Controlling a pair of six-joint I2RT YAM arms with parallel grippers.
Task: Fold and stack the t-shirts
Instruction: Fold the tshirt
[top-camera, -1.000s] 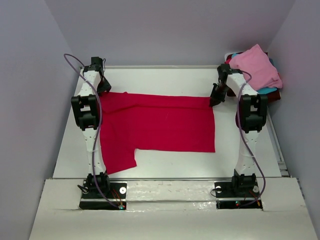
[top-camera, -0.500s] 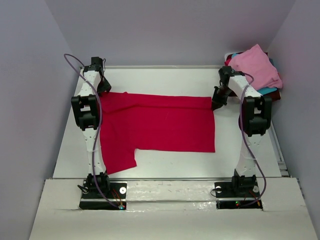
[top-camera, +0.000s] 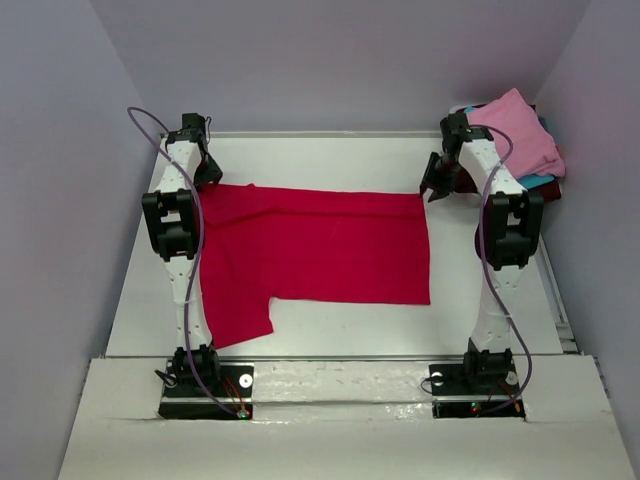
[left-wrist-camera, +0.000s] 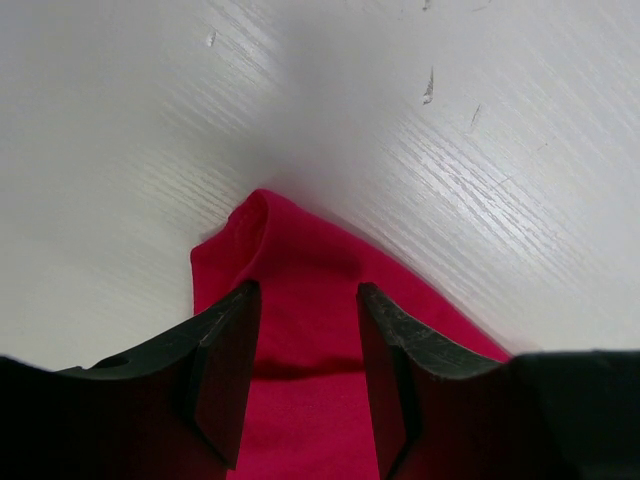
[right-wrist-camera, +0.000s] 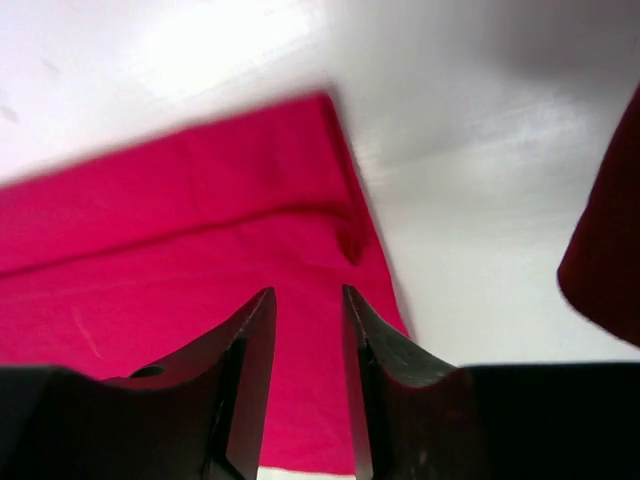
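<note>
A crimson-red t-shirt (top-camera: 320, 250) lies spread flat across the table, one sleeve toward the near left. My left gripper (top-camera: 208, 172) is at the shirt's far left corner. In the left wrist view its jaws stand open (left-wrist-camera: 308, 300) with the rumpled red corner (left-wrist-camera: 270, 240) lying between and beyond the fingertips, not pinched. My right gripper (top-camera: 436, 188) hovers just past the far right corner. Seen from its wrist it is open (right-wrist-camera: 308, 300) above the flat red cloth (right-wrist-camera: 180, 240), holding nothing. More t-shirts lie heaped at the back right, a light pink one (top-camera: 515, 135) on top.
Under the pink shirt, teal (top-camera: 535, 181) and dark maroon cloth (top-camera: 548, 192) show at the pile's edge; maroon cloth (right-wrist-camera: 610, 250) also shows at the right of the right wrist view. Bare white table (top-camera: 340, 330) runs along the near side of the red shirt.
My right gripper has opened, let go of the shirt's far right corner, and drawn back toward the far right. The corner now lies flat. The left arm has not moved.
</note>
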